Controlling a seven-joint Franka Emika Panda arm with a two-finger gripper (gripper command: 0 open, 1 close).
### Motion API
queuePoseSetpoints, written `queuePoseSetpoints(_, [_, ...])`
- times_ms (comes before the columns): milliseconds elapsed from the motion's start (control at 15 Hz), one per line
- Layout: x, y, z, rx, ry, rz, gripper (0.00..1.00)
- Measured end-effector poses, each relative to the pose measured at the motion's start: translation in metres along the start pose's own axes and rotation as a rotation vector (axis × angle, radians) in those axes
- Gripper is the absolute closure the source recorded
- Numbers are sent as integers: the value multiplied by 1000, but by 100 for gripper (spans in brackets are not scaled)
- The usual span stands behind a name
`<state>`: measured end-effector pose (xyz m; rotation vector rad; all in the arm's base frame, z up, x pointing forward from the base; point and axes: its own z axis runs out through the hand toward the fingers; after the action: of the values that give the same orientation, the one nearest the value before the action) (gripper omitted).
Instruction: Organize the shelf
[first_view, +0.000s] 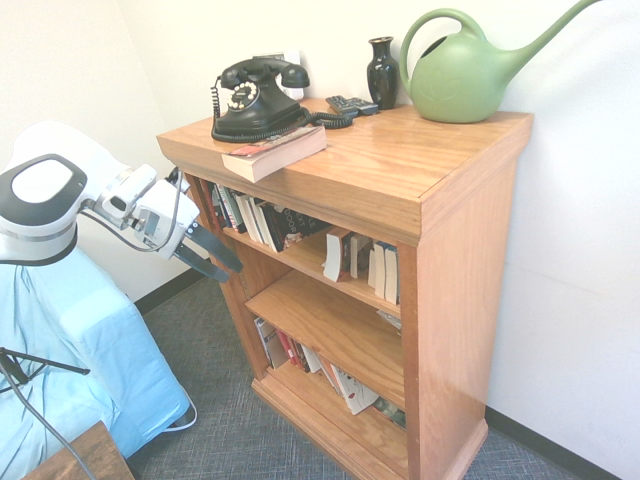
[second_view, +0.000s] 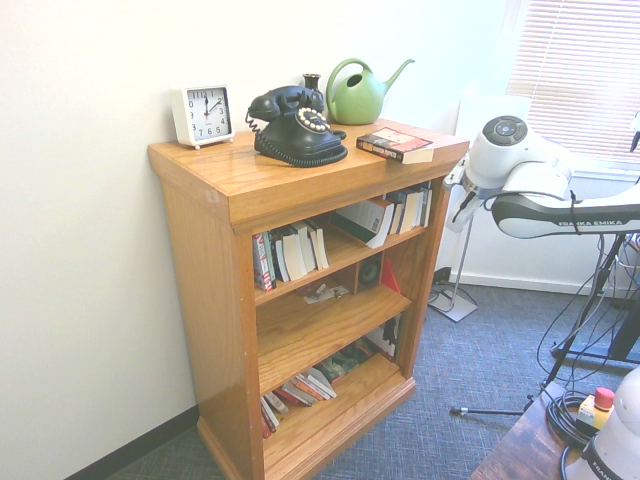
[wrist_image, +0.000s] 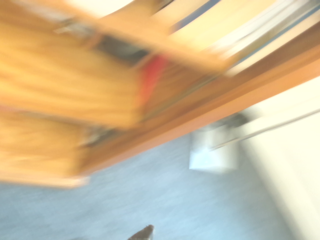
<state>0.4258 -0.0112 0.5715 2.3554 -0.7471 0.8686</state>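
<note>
The gripper (first_view: 215, 256) hangs empty, its fingers (first_view: 222, 247) spread apart and angled downward, just beside the near end of the shelf (first_view: 400, 180). Just ahead of the fingers lean the top tier's books (first_view: 255, 218); above them a loose book (first_view: 275, 152) lies by the telephone (first_view: 258, 100). A good approach likely squares the fingers to one spine before closing.

Wrist view smears the shelf (wrist_image: 75, 95) into motion blur.
</note>
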Motion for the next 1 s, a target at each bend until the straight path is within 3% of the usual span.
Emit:
queuePoseSetpoints(600, [18,-24,-42,-140,475,-264,0])
queuePoseSetpoints(800, [15,-43,-44,-107,648,-365,0])
queuePoseSetpoints(1000, [13,-50,-36,-53,697,-425,0])
